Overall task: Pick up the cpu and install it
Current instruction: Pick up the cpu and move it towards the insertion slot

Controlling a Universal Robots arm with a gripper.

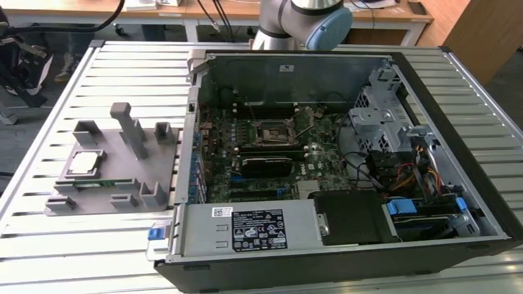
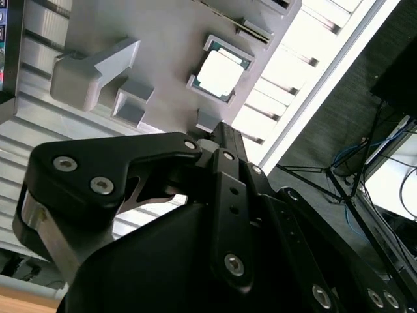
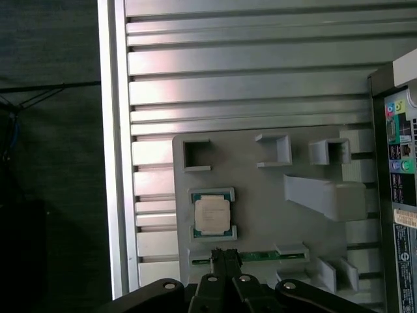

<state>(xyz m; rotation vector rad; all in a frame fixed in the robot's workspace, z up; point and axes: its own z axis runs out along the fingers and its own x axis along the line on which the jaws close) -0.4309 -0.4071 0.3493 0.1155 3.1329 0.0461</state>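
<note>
The cpu [image 1: 84, 163], a small square chip with a silvery top, lies flat in a recess of the grey fixture [image 1: 122, 168] on the slatted table, at the exterior view's left. Both wrist views look down on the cpu [image 3: 212, 216] [image 2: 218, 70] from well above. My gripper [image 3: 225, 261] hangs over the fixture's edge beside the chip, apart from it, its black fingers pressed together with nothing between them. The gripper [image 2: 219, 130] also shows in the second wrist view. The black-framed motherboard socket [image 1: 268, 131] sits inside the open computer case.
A green memory stick [image 1: 102, 182] lies in a slot of the fixture next to the chip. Upright grey posts [image 1: 131, 128] rise from the fixture. The open computer case [image 1: 343, 257] with cables, drive cage and power supply takes up the exterior view's right.
</note>
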